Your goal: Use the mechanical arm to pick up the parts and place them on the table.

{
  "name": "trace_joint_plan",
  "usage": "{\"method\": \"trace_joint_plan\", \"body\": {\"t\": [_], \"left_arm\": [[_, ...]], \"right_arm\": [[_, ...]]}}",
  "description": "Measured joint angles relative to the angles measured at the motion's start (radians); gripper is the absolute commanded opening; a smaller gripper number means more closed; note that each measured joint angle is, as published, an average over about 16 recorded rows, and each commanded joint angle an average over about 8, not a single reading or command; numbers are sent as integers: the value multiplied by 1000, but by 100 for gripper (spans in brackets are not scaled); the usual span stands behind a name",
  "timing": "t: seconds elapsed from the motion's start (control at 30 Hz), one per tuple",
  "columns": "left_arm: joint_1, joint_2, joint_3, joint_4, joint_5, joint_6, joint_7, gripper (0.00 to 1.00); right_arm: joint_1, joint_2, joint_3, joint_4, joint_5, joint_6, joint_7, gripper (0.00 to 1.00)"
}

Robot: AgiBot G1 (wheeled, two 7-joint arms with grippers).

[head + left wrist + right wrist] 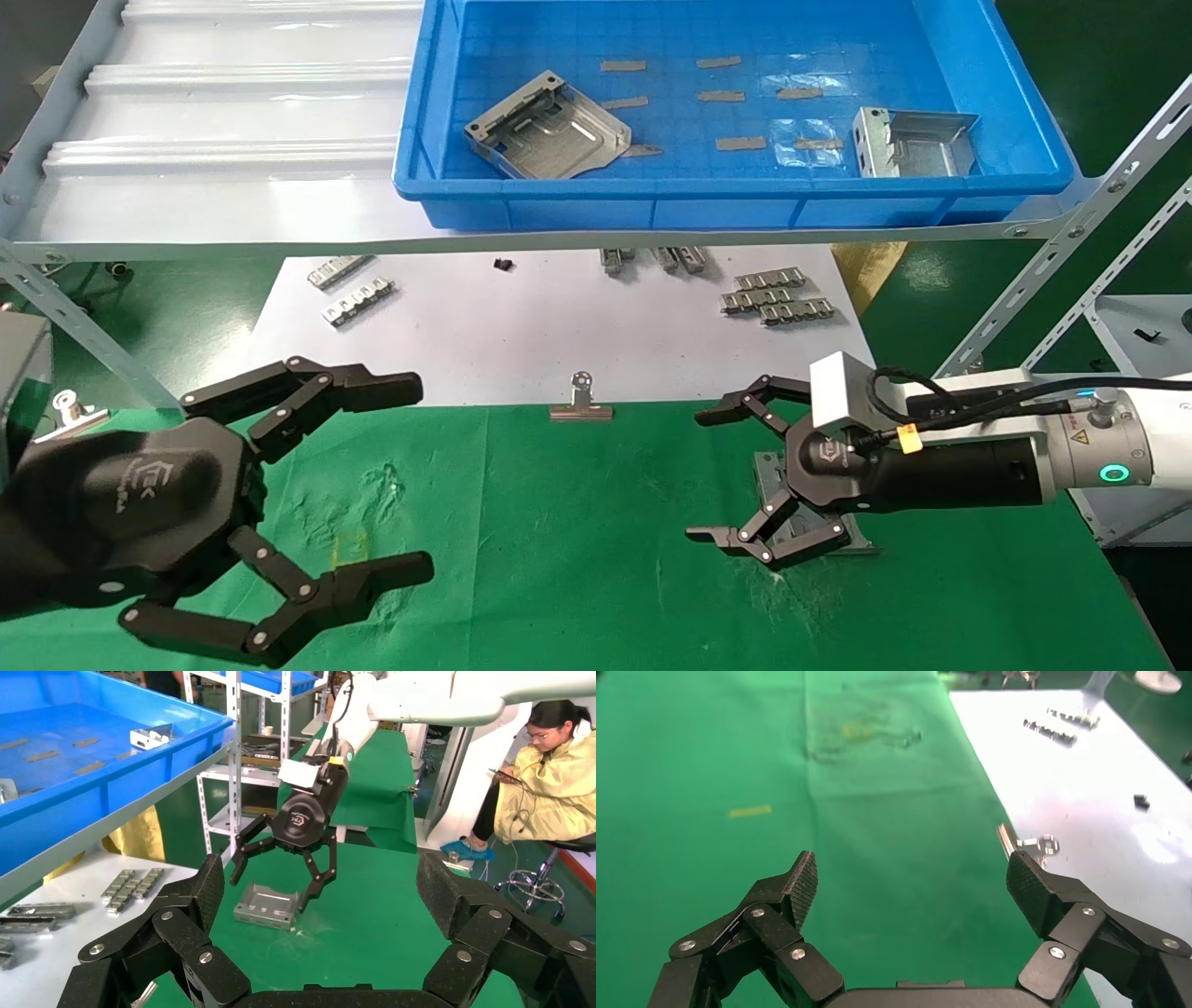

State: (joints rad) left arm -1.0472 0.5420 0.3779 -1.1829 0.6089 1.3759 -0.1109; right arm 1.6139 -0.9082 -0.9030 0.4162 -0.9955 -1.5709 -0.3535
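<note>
One metal part [810, 536] lies on the green table [577, 559], largely hidden in the head view behind the right gripper [712, 475], which hangs over it with fingers spread wide, holding nothing. Two more parts [545, 126] sit in the blue bin [726, 200] up on the shelf. The left gripper [410, 480] hovers over the table's left side, jaws wide open too, its arm cut off by the frame edge

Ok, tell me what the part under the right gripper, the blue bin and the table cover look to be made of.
The part under the open right gripper: apparently thin sheet metal, dull grey, with folded-up edges. The blue bin: likely moulded plastic, glossy, with a gridded floor. The table cover: seemingly green cloth, matte, creased and scuffed whitish.
</note>
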Motion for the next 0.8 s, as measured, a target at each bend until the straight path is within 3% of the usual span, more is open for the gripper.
{"method": "trace_joint_plan", "body": {"t": [0.8], "left_arm": [[0,0,0,0,0,0,0,100]], "right_arm": [[-301,166,348,485,148,42,302,100]]}}
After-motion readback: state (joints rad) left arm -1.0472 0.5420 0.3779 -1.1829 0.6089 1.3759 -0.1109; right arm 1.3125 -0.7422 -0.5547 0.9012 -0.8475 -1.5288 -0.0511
